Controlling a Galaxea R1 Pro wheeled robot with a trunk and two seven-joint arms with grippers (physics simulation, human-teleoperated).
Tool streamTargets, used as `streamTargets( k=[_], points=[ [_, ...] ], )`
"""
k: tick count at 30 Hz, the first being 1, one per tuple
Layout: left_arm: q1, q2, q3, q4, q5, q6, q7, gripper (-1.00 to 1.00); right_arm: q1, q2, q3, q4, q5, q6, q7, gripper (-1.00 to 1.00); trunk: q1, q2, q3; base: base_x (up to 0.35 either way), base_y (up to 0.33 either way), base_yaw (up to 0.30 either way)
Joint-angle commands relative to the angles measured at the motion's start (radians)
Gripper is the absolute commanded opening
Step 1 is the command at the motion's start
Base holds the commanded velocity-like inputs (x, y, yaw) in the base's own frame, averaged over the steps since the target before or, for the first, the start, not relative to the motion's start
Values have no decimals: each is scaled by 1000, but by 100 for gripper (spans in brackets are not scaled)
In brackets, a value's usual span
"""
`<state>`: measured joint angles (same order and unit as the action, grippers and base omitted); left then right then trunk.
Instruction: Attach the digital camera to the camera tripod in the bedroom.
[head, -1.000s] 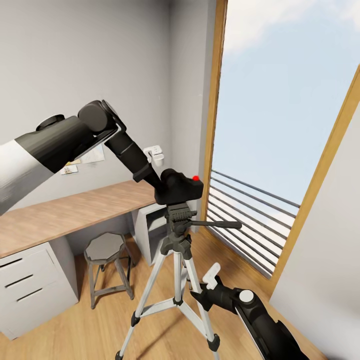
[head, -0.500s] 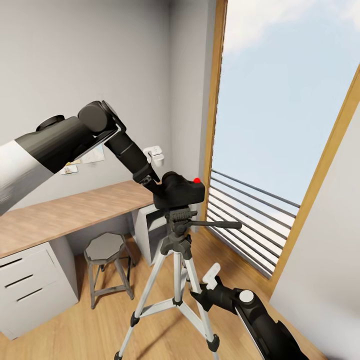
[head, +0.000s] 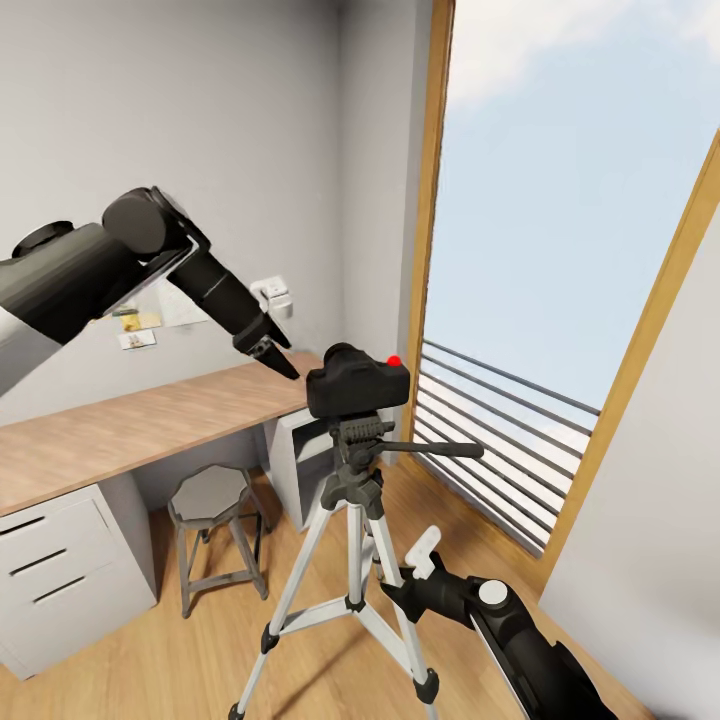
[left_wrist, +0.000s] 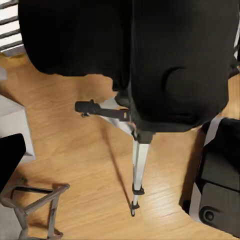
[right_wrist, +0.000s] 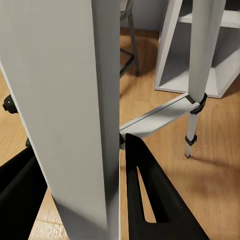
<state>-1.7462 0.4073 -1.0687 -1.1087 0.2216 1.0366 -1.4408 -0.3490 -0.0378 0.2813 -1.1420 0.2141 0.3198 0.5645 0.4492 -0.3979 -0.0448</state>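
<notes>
One digital camera (head: 356, 388) is seated on the head of one camera tripod (head: 350, 520), at 4 o'clock from the left gripper (head: 278, 361), just apart from it. Whether its jaws are parted cannot be told. The right gripper (right_wrist: 82, 195) is clamped around a tripod leg. One stool (head: 213, 535) is seen at 8 o'clock of the tripod.
</notes>
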Motion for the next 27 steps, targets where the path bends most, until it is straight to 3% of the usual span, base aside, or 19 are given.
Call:
streamTargets(
  k=[1,6,7,10,14,17,19,27],
  points=[
    [-2,2,-2,-1,3,11,-2,100,-1,-1,1,-1,17,5,5,-100,1,-2,-3,0,0,0],
    [24,121,74,-91,1,11,44,100,-1,-1,0,-1,17,5,5,-100,1,-2,-3,0,0,0],
    [46,170,116,-124,1,11,54,100,-1,-1,0,-1,18,4,5,-100,1,-2,-3,0,0,0],
    [93,229,183,-158,2,11,63,100,-1,-1,0,-1,18,4,5,-100,1,-2,-3,0,0,0],
    [167,272,244,-178,-7,11,87,100,-1,-1,0,-1,18,4,5,-100,1,-2,-3,0,0,0],
    [210,283,261,-182,-14,11,101,100,-1,-1,0,-1,18,4,5,-100,1,-2,-3,0,0,0],
    [276,302,276,-184,-32,11,116,100,-1,-1,0,-1,17,4,5,-100,1,-2,-3,0,0,0],
    [482,402,289,-151,-41,11,125,100,-1,-1,1,-1,18,4,6,-100,1,-2,-3,0,0,0]
  ],
)
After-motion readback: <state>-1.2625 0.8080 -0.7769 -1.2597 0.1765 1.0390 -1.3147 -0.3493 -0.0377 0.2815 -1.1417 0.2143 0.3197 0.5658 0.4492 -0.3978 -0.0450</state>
